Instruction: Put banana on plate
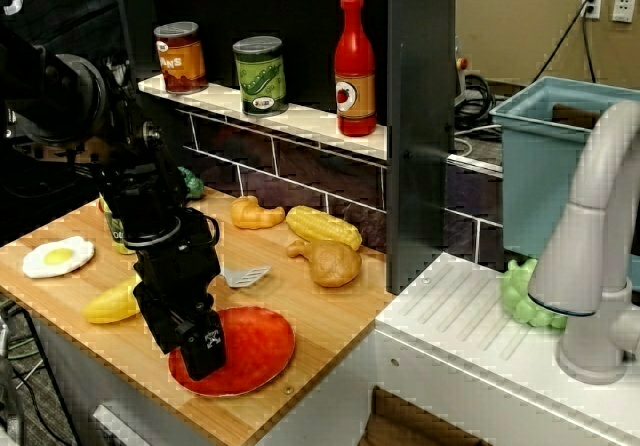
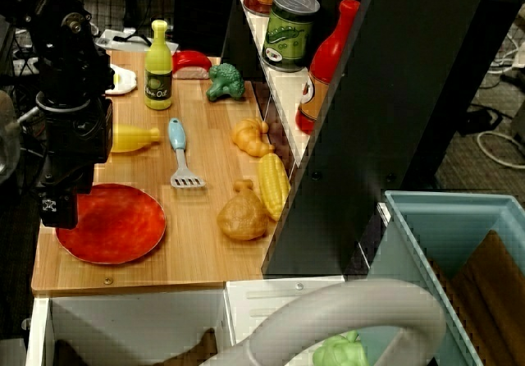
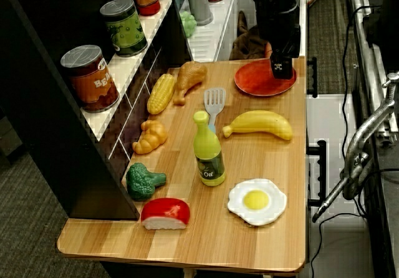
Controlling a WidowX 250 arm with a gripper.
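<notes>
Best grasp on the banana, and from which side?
Grip the banana at its thick middle, coming straight down, jaws across its width. It lies flat on the table, clear all round; the bottle and spatula are just beside it. The ends taper, so they would likely slip.

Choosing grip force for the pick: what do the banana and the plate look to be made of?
Banana: likely hard moulded plastic, smooth with a soft sheen and uniform yellow, no speckling. Plate: probably plastic too, flat red-orange with a faintly mottled, semi-matte face and thin lighter rim. Neither can be confirmed by look alone.
</notes>
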